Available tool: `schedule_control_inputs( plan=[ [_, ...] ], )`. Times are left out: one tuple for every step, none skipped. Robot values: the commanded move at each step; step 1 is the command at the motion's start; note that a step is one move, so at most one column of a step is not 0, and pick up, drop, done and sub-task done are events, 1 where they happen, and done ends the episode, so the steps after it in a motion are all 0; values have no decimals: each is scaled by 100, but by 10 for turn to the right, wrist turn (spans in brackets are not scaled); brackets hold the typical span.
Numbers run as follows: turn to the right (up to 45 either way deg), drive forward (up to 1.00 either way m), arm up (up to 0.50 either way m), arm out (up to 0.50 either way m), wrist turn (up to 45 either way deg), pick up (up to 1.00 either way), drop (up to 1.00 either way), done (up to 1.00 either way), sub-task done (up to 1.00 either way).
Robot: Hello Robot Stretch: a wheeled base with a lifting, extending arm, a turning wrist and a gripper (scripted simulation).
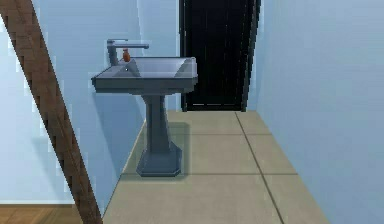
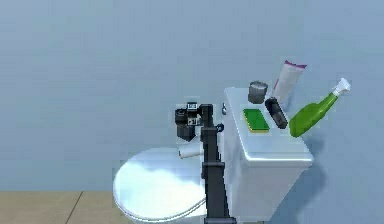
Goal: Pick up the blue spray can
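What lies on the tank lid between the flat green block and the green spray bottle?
In the arm side view, a dark cylinder with a grey end lies between the green block and the green spray bottle.

A small dark cylindrical can with a grey end point(image 2: 274, 110) is resting on the lid of the white toilet tank point(image 2: 262, 152), toward its far side, and seems to be lying at a slant. It is sitting just right of a flat green pad point(image 2: 257, 121), looking near-black rather than clearly blue.

Toilet bowl point(image 2: 150, 185) cropped below (arm point(image 2: 212, 175) hiding part), reddish blob point(image 1: 127, 58) on sink point(image 1: 140, 88) unidentifiable, whether jaws hold anything unclear
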Motion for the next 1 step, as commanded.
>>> schedule_control_inputs(
  plan=[
    [0,0,-30,0,0,0,0,0,0]
  ],
)
